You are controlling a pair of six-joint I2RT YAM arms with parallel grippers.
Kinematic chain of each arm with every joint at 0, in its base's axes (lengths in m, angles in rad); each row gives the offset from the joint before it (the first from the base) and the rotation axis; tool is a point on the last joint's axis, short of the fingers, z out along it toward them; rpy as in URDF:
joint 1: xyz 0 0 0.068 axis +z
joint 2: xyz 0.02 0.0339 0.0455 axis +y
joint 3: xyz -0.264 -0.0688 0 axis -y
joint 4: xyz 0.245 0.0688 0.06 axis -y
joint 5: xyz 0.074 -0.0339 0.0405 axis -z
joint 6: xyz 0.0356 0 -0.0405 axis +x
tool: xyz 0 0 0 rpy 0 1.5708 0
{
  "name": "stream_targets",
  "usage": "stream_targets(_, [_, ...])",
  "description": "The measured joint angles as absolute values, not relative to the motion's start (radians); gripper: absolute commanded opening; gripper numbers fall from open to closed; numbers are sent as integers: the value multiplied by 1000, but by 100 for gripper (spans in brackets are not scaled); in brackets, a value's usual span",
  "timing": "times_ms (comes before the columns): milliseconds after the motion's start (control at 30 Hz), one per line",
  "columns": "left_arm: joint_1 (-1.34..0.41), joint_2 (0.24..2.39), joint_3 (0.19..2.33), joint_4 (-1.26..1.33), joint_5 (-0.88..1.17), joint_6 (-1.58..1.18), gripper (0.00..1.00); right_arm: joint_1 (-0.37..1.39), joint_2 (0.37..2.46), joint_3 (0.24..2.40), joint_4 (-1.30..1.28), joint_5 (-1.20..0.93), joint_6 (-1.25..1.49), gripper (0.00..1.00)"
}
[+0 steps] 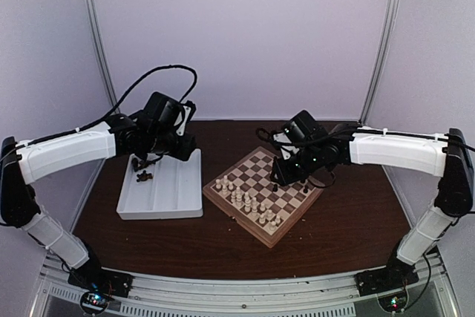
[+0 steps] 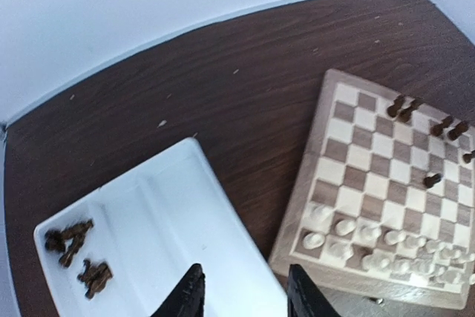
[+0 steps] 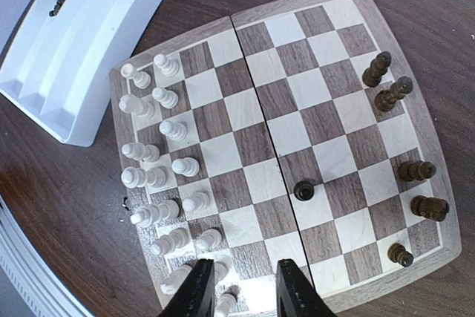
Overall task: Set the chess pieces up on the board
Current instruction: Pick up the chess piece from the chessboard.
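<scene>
My left gripper (image 2: 245,269) hung spread and empty above the white compartment tray (image 2: 171,213); tiny dark brown chess pieces (image 2: 73,238) lay at lower left. My right gripper (image 3: 245,265) stood parted, apparently empty, over the checkered wooden board (image 3: 319,120), with more pieces at right.

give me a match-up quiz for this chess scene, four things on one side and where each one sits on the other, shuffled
Things
1. cream-white pieces
2. dark pieces lying down
3. lone dark piece
4. other dark pieces

Places
a. in an outer compartment of the white tray
b. standing beside the centre seam of the board
c. crowded on one side of the board
d. spread along the board's opposite edge

Pairs: 1-c, 2-a, 3-b, 4-d
</scene>
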State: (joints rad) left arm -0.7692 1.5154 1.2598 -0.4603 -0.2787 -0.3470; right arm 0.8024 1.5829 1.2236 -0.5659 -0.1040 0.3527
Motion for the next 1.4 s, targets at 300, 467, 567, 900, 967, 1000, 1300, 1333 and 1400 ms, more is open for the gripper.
stream_targets(300, [-686, 1290, 1048, -524, -347, -416, 42, 811, 1771, 1356, -658, -52, 336, 32])
stream_targets(467, [-639, 1234, 978, -538, -361, -450, 42, 812, 1819, 1382, -690, -4, 321, 30])
stream_targets(567, [-629, 1225, 959, -548, -363, -461, 42, 812, 1837, 1389, -699, 9, 316, 29])
stream_targets(900, [-629, 1225, 953, -548, -363, -478, 43, 812, 1903, 1422, -709, 58, 299, 28])
stream_targets(967, [-629, 1225, 953, -548, -363, -478, 43, 812, 1913, 1423, -709, 64, 294, 28])
stream_targets(1000, [-629, 1225, 953, -548, -363, -478, 43, 812, 1918, 1425, -710, 66, 292, 28])
stream_targets(1300, [-629, 1244, 953, -548, -363, -478, 43, 811, 1956, 1456, -711, 84, 282, 28])
stream_targets(1333, [-629, 1244, 953, -548, -363, -478, 43, 811, 1959, 1456, -712, 85, 282, 27])
stream_targets(1400, [-629, 1244, 953, -548, -364, -478, 43, 807, 1966, 1456, -712, 87, 280, 25])
